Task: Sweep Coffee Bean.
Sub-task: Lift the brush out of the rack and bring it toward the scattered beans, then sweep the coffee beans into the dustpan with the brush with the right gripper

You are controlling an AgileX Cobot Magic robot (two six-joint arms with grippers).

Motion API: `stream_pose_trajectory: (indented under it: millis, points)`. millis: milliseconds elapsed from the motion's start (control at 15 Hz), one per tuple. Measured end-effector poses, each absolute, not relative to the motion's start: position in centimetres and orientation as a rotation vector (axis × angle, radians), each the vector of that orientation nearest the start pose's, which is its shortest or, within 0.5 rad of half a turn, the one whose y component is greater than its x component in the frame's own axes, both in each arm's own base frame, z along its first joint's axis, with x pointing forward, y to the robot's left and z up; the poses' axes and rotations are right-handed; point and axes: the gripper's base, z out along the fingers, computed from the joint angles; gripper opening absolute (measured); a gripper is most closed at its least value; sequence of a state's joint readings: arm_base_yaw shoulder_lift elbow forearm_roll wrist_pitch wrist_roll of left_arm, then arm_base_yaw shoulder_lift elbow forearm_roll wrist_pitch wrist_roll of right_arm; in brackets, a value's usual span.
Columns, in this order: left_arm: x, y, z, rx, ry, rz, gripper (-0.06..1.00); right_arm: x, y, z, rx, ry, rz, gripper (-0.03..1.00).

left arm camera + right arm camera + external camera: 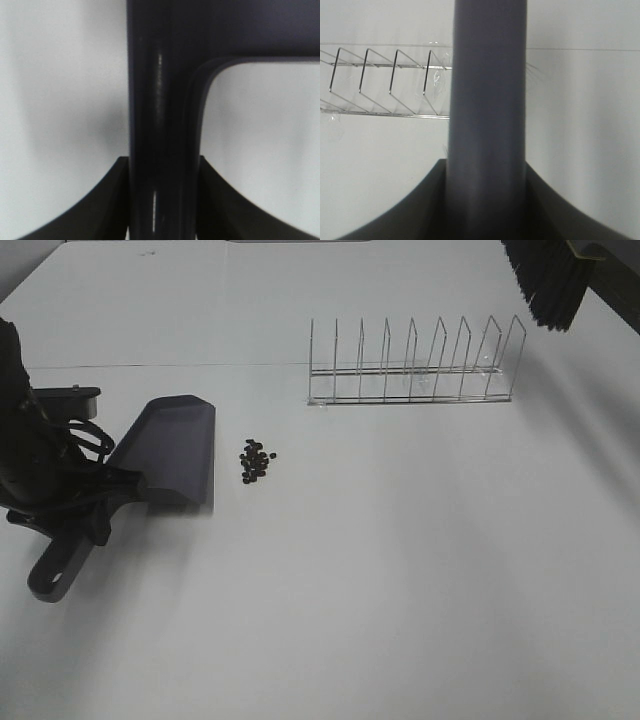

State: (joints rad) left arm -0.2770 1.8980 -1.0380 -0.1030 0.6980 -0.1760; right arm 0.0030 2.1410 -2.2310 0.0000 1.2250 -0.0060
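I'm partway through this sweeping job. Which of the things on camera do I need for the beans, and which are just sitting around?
For the job:
- coffee beans
- dustpan, held in the left gripper
- brush, held in the right gripper

Just lying about:
- wire rack, standing on the table beyond the beans

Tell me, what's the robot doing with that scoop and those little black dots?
It's getting ready to sweep. The left gripper is holding a dustpan by its handle, down by the white table, with the wide edge facing the coffee beans. The right gripper is holding a brush up in the far corner, past the wire rack. The beans sit in a small pile beside the dustpan, not yet swept in.
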Motion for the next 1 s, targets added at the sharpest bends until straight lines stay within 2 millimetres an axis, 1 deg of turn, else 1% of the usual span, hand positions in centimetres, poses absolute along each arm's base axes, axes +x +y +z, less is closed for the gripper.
stream_pose_trajectory:
  millis: [133, 200, 267, 400, 467, 533, 733, 867, 1000]
  points:
    - [31.7, -9.9, 12.8, 0.054, 3.052, -0.137, 0.32, 45.9, 1.0, 32.7, -0.03, 2.657, -0.001, 0.27]
    - [31.5, -10.3, 12.8, 0.074, 3.053, -0.139, 0.32, 45.1, 1.9, 32.5, -0.052, 2.685, -0.002, 0.27]
    - [31.4, -10.9, 12.5, 0.1, 3.061, -0.137, 0.32, 44.4, 3.3, 31.8, -0.092, 2.72, 0.007, 0.27]
    - [31.2, -11.5, 11.0, 0.116, 3.104, -0.123, 0.32, 43.4, 6.6, 29.5, -0.177, 2.794, 0.025, 0.27]
    - [31.1, -11.5, 9.9, 0.114, 3.136, -0.11, 0.32, 43.2, 8.1, 28.2, -0.198, 2.802, 0.036, 0.27]
    - [31.2, -11.6, 9.6, 0.112, 3.148, -0.104, 0.32, 42.9, 9.6, 27.0, -0.221, 2.803, 0.037, 0.27]
    - [31.3, -11.6, 8.9, 0.115, 3.179, -0.091, 0.32, 41.9, 13.8, 22.9, -0.322, 2.818, -0.027, 0.27]
    - [31.3, -11.6, 8.9, 0.115, 3.182, -0.09, 0.32, 41.6, 16.4, 19.3, -0.4, 2.862, -0.121, 0.27]
    - [31.3, -11.6, 8.9, 0.115, 3.182, -0.09, 0.32, 41.1, 18.9, 16.1, -0.506, 2.882, -0.222, 0.27]
